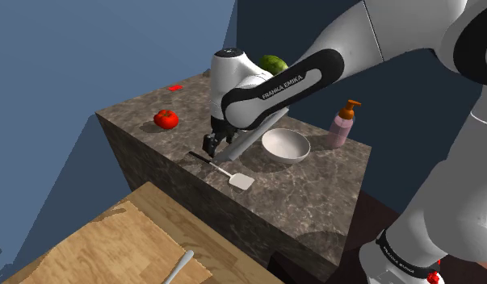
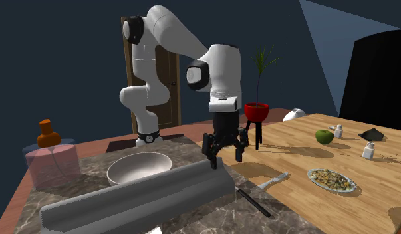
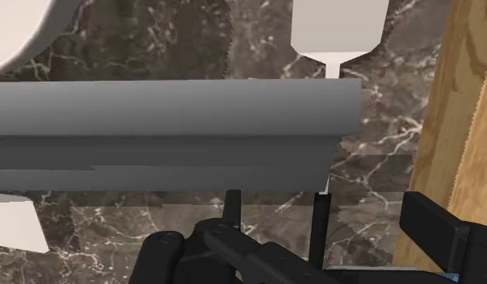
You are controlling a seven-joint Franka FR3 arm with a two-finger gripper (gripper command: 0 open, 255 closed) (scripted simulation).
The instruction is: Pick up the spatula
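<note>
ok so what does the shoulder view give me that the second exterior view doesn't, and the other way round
Shoulder view brings in: a red tomato on the marble counter, and a green round fruit behind the arm.

Second exterior view brings in: a potted plant, a green apple, a plate of food and a brown door.

Both share: the open gripper near the spatula, the white bowl, the pump bottle, the long grey bar and the wooden table.

One spatula [image 1: 234, 175], one bowl [image 1: 296, 153], one tomato [image 1: 165, 119], one soap bottle [image 1: 343, 126].
</note>
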